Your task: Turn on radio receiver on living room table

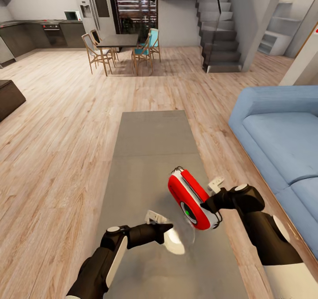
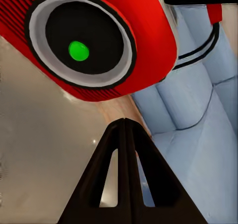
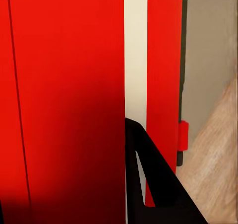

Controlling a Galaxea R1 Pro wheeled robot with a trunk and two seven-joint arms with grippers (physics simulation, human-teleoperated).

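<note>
The radio receiver, red-fronted with a white body, is held tilted just above the grey table. My right gripper is shut on its right end. One dark finger lies against the radio's red and white surface. A green light glows in the middle of the round dial on the radio. My left gripper is shut, and its joined fingertips point at the radio's face from just below the dial, a short gap away.
The light blue sofa runs along the table's right side, also seen behind the radio. Wood plank floor lies to the left. A dining table with chairs, a staircase and a dark kitchen stand far back.
</note>
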